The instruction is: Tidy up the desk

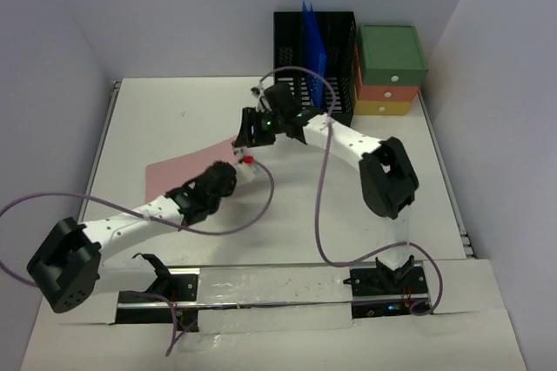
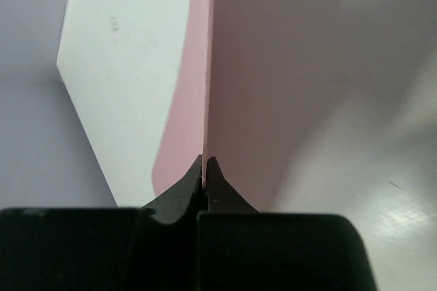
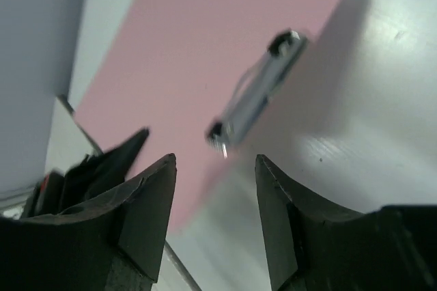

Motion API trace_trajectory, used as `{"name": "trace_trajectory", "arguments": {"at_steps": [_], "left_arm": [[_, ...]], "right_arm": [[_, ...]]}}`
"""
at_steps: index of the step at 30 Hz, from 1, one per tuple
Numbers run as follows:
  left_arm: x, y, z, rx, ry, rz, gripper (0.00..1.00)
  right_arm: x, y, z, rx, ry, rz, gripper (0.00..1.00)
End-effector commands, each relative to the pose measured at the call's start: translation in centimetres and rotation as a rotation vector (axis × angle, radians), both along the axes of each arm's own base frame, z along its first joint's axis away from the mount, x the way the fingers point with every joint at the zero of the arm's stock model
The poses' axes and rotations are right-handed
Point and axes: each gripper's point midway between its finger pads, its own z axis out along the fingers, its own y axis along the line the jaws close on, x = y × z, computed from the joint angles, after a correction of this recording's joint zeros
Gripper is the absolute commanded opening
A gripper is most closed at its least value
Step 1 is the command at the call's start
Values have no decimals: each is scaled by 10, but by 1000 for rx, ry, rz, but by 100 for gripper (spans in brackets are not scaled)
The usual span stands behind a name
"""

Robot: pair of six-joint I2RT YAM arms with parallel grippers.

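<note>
Some of pink sheet (image 1: 170, 178) hidden under left tool (image 2: 205, 161), edge pinched

The desk (image 1: 287, 214) is being shown in plain white, with a dull grey rail (image 1: 106, 127) along one edge. A sheet (image 1: 170, 178) is being seen in pale, unpatterned pink, and a clip (image 3: 256, 93) is being shown against it in silver with black ends. The file rack (image 1: 291, 36) is being shown in black with a slotted grid, and a divider (image 1: 312, 36) inside it in bright blue. The drawer unit (image 1: 390, 57) is being displayed in three bands: green, orange, yellow. The left arm (image 1: 130, 219) and right arm (image 1: 348, 140) are being shown in white with black joints, the left gripper (image 2: 205, 162) and right gripper (image 3: 215, 164) in black, and the cables (image 1: 318, 205) in purple.
</note>
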Motion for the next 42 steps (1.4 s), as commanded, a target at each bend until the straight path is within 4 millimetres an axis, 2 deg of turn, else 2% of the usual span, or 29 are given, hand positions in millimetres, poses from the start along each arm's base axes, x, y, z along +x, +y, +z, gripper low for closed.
{"name": "trace_trajectory", "arguments": {"at_steps": [1, 2, 6, 7, 8, 9, 10, 12, 14, 15, 16, 17, 18, 20, 24, 25, 28, 31, 32, 36, 39, 42], "left_arm": [[30, -3, 61, -298, 10, 72, 0], [39, 1, 76, -368, 22, 94, 0], [54, 8, 103, -512, 33, 162, 0], [58, 13, 107, -541, 28, 190, 0], [64, 15, 125, -603, 11, 211, 0], [66, 15, 130, -641, 20, 221, 0], [70, 19, 136, -695, 16, 255, 0], [82, 33, 160, -802, -6, 306, 0], [90, 48, 172, -906, -8, 381, 0], [92, 52, 176, -947, -4, 407, 0], [94, 53, 174, -996, 24, 443, 0], [97, 60, 179, -1052, 26, 483, 0], [99, 66, 180, -1083, 37, 517, 0], [100, 68, 180, -1141, 62, 553, 0], [99, 67, 188, -1211, 59, 573, 0], [99, 67, 191, -1234, 47, 577, 0], [97, 70, 203, -1256, 6, 581, 0], [95, 73, 207, -1265, -8, 596, 0], [94, 70, 207, -1273, 4, 590, 0], [93, 65, 205, -1300, 33, 591, 0], [91, 64, 206, -1310, 42, 589, 0], [91, 59, 210, -1328, 54, 570, 0]], "right_arm": [[23, -27, 137, 113, -308, -80, 59], [27, -34, 151, 115, -339, -114, 61], [37, -60, 185, 113, -415, -263, 63], [38, -67, 189, 109, -430, -306, 63], [40, -76, 192, 102, -449, -369, 63], [36, -80, 185, 85, -452, -402, 63], [32, -82, 196, 94, -495, -439, 63], [19, -72, 189, 25, -570, -519, 63], [12, -60, 193, -3, -645, -543, 63], [4, -48, 192, -14, -669, -532, 63], [-12, -23, 191, -15, -704, -489, 63], [-27, -6, 185, -40, -733, -479, 64], [-33, 4, 189, -17, -760, -495, 64], [-51, 29, 189, 32, -796, -462, 64], [-66, 65, 193, 32, -854, -405, 68], [-68, 80, 187, 13, -869, -362, 69], [-77, 105, 185, -8, -887, -291, 72], [-76, 121, 185, -25, -889, -268, 74], [-76, 125, 190, -15, -892, -267, 75], [-65, 139, 156, -125, -885, -261, 76], [-62, 136, 133, -219, -902, -269, 76], [-62, 137, 118, -254, -908, -269, 76]]}}
